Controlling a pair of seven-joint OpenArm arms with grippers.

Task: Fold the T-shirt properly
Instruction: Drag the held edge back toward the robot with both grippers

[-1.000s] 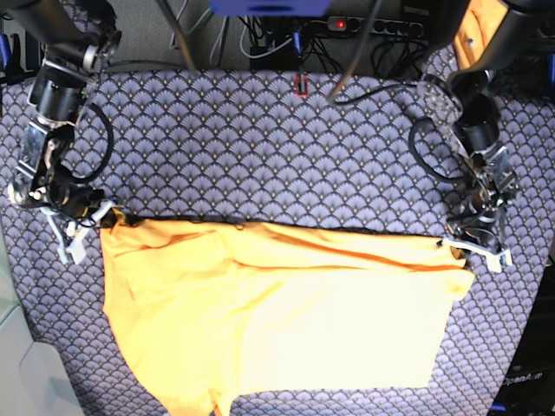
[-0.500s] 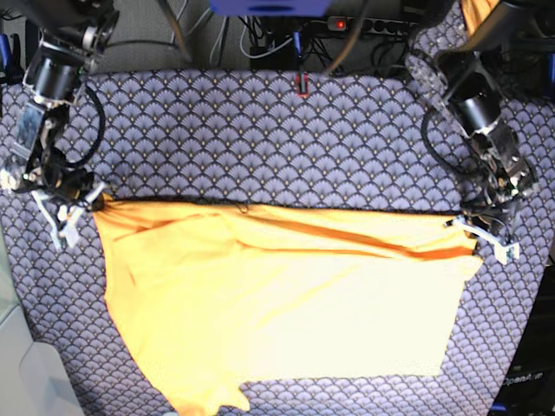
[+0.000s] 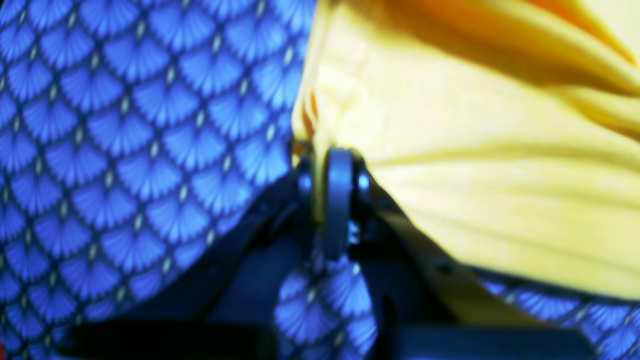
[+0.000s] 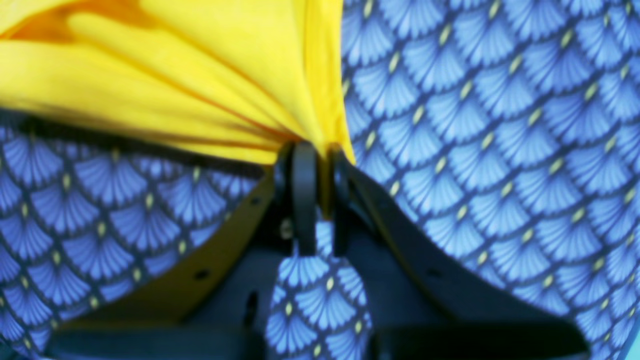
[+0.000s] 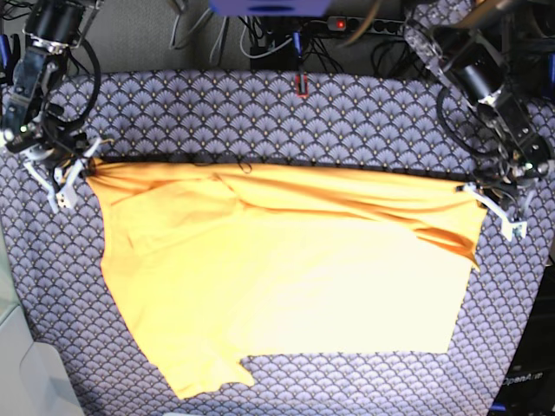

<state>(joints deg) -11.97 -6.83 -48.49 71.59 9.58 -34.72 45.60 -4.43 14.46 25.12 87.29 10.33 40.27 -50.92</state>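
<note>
The yellow-orange T-shirt [image 5: 286, 269] lies spread across the patterned table, its top edge pulled into a taut line between both arms. On the base view's right, my left gripper [image 5: 487, 201] is shut on the shirt's upper right corner; the left wrist view shows the cloth [image 3: 450, 150] pinched between the fingers [image 3: 339, 200]. On the base view's left, my right gripper [image 5: 78, 169] is shut on the upper left corner, where the fabric [image 4: 200, 75] gathers into the fingers [image 4: 304, 185]. A sleeve [image 5: 208, 377] sticks out at the bottom left.
The blue-grey scale-patterned table cloth [image 5: 286, 121] covers the table. Cables and a power strip [image 5: 347, 24] lie beyond the far edge. The table's edge runs close to both arms at left and right.
Both grippers have drawn the shirt's top edge away from the near side toward the far side of the table. The whole shirt slid with them and its top edge pulled straighter.
</note>
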